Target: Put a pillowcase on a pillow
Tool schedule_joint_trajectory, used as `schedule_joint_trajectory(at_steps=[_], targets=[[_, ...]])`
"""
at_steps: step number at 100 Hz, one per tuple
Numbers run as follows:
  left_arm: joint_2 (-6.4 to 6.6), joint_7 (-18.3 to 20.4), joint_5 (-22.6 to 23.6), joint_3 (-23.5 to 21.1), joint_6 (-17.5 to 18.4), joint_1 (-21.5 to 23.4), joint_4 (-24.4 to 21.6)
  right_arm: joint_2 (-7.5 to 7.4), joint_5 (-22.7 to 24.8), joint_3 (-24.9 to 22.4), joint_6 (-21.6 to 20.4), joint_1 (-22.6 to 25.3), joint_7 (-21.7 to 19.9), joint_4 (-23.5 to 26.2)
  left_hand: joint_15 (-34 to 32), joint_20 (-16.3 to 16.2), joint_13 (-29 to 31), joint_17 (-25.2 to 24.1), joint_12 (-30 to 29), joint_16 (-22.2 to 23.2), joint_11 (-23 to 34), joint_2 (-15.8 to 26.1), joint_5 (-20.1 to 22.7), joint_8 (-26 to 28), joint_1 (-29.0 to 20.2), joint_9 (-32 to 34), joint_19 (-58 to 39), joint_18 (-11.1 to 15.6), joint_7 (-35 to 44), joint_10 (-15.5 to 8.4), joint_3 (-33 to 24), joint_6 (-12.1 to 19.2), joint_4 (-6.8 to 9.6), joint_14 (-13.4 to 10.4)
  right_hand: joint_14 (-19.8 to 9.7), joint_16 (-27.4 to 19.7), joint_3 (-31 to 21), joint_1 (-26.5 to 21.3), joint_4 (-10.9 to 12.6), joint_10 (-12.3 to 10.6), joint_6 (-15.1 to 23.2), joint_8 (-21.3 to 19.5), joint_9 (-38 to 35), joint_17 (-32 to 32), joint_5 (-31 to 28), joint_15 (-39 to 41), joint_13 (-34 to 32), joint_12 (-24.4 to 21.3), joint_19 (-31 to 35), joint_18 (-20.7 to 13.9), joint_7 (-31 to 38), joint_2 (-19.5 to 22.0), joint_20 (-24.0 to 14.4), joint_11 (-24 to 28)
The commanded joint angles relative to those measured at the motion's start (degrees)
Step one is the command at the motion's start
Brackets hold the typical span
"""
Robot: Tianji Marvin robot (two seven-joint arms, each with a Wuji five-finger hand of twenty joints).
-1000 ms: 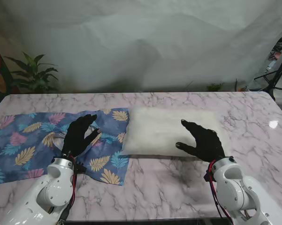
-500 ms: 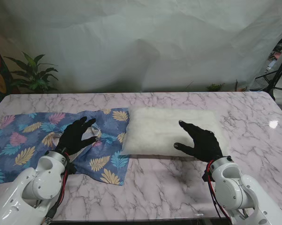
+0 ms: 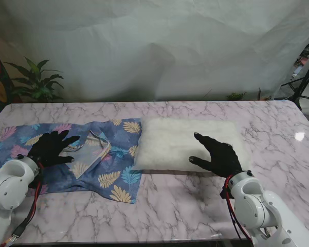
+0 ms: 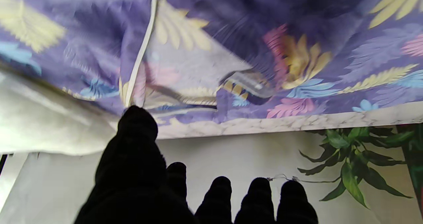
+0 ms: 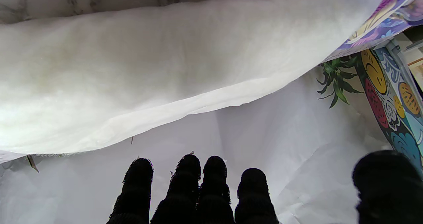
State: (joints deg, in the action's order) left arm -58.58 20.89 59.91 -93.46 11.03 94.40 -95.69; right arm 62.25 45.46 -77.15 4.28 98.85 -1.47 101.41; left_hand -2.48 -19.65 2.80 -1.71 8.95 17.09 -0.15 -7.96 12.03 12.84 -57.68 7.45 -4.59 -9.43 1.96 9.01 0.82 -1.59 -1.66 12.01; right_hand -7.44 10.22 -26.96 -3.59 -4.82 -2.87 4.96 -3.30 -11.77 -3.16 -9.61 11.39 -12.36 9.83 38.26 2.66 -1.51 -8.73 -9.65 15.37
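To open the pillowcase (image 3: 82, 154) well, the spread, empty left hand (image 3: 51, 148) should grab its edge while the spread right hand (image 3: 218, 157) presses the pillow (image 3: 169, 141).

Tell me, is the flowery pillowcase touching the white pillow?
Touching. In the stand's view the pillowcase meets the left end of the pillow with no marble between; the right wrist view shows its printed edge against the pillow too.

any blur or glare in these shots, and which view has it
Left wrist view: the pillowcase is smeared by motion blur. Right wrist view: sharp, the pillow looks bright but keeps texture. Stand view: clear, with one small glare spot on the table at far right.
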Motion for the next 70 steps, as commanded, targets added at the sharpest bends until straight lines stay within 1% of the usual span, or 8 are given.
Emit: schedule_joint_trajectory(at_steps=[1,20,22,30,44,51,60,70], targets=[[1.21,3.3,1.6,-0.9,1.1,0.0,0.3,-0.03,0.0,0.0,0.3,0.1,-0.1,0.0,2.0,2.0,-2.1,0.1,-2.8,-1.5,-1.5,-1.8,-2.0,-0.9,-3.2,-2.7,2.3,-2.6,-0.8,1.4,-2.5,1.8,0.44,1.8,-0.9,-1.6,1.6,1.9,-1.1,0.1,0.4,0.7,1.0,-0.2,0.0,-2.7,-0.6,0.6,0.0,-0.6,-0.8,1.7,-0.4,0.8],[2.13,8.6,2.5,-1.5,2.6,-1.0,2.8,-0.07,-0.1,0.0,0.4,0.1,-0.5,0.1,2.9,3.6,-2.6,0.0,-8.1,-5.6,-2.2,-3.4,-3.3,-1.2,0.3,-3.3,2.8,-5.6,-0.4,4.3,-4.3,2.6,-0.2,4.1,-0.9,-1.6,2.1,1.4,-1.0,0.1,0.6,0.7,0.9,-0.2,0.0,-2.7,-0.9,0.9,0.1,-0.6,-0.8,1.8,-0.3,1.4],[2.2,9.0,2.6,-1.5,2.7,-1.1,3.1,-0.07,-0.1,0.0,0.4,0.1,-0.5,0.1,2.8,4.5,-2.6,0.0,-8.3,-7.0,-2.1,-5.7,-3.6,-1.5,5.4,-3.3,2.5,-5.9,-0.4,4.6,-13.3,2.6,-1.07,4.3,-0.8,-1.6,2.1,1.4,-1.0,0.1,0.6,0.7,0.9,-0.1,0.0,-2.7,-0.9,0.9,0.1,-0.6,-0.8,1.9,-0.3,1.5],[2.38,9.4,2.9,-1.3,3.0,-1.6,4.5,-0.07,-0.1,0.1,0.5,0.0,-0.5,0.1,2.9,4.8,-2.8,0.4,-8.3,-7.5,-2.1,-8.7,-3.8,-1.5,10.0,-3.4,2.6,-6.9,-1.4,5.2,-22.4,2.5,-2.14,4.5,-0.9,-1.5,2.3,1.3,-1.0,0.0,0.7,0.7,0.9,-0.1,0.0,-2.6,-1.1,1.0,0.2,-0.6,-0.8,2.0,-0.3,1.8],[2.67,10.0,2.6,-0.8,3.9,-2.7,6.6,-0.1,-0.1,0.1,0.6,-0.1,-0.7,0.1,3.0,4.8,-2.8,1.5,-8.3,-7.6,-2.1,-10.9,-4.3,-1.4,6.2,-3.3,2.2,-7.1,-2.3,4.7,-25.8,2.9,-1.67,4.1,-0.9,-1.5,2.6,1.1,-1.0,0.0,0.7,0.7,1.0,0.0,0.0,-2.6,-1.2,1.2,0.3,-0.4,-0.9,2.1,-0.3,2.2],[2.88,10.4,3.1,-0.8,5.1,-3.1,7.3,-0.1,0.0,0.2,0.7,0.0,-0.7,0.1,3.2,5.3,-2.6,2.0,-8.3,-8.6,-2.1,-11.8,-3.8,1.2,3.9,-3.3,2.4,-5.4,-1.1,4.0,-28.9,3.4,-2.26,3.0,-0.9,-1.5,2.7,1.0,-0.9,-0.1,0.7,0.7,0.9,0.0,0.0,-2.6,-1.3,1.2,0.5,-0.3,-0.9,2.2,-0.3,2.4],[3.11,11.0,3.4,-0.9,6.3,-3.6,8.2,-0.05,-0.1,0.2,0.7,-0.1,-0.5,0.1,3.3,5.5,-2.7,2.1,-8.3,-9.0,-2.1,-12.6,-0.7,2.9,-0.6,-3.3,2.4,-4.3,1.3,3.3,-32.4,5.2,-1.89,2.5,-1.0,-1.5,2.9,0.8,-0.9,-0.1,0.7,0.8,1.0,0.0,0.0,-2.6,-1.4,1.3,0.6,-0.3,-1.0,2.3,-0.4,2.4],[3.35,10.8,4.8,-0.9,8.3,-4.4,9.2,-0.04,-0.1,0.3,0.7,-0.2,-0.3,0.0,3.0,5.8,-2.5,2.7,-8.3,-8.6,-2.1,-13.5,-0.7,3.1,-0.3,-3.2,2.3,-2.7,5.3,3.1,-35.7,5.5,-2.49,2.0,-1.1,-1.5,3.0,0.7,-0.9,-0.2,0.7,0.9,1.0,0.0,0.0,-2.6,-1.4,1.3,0.7,-0.3,-1.0,2.3,-0.4,2.5]])
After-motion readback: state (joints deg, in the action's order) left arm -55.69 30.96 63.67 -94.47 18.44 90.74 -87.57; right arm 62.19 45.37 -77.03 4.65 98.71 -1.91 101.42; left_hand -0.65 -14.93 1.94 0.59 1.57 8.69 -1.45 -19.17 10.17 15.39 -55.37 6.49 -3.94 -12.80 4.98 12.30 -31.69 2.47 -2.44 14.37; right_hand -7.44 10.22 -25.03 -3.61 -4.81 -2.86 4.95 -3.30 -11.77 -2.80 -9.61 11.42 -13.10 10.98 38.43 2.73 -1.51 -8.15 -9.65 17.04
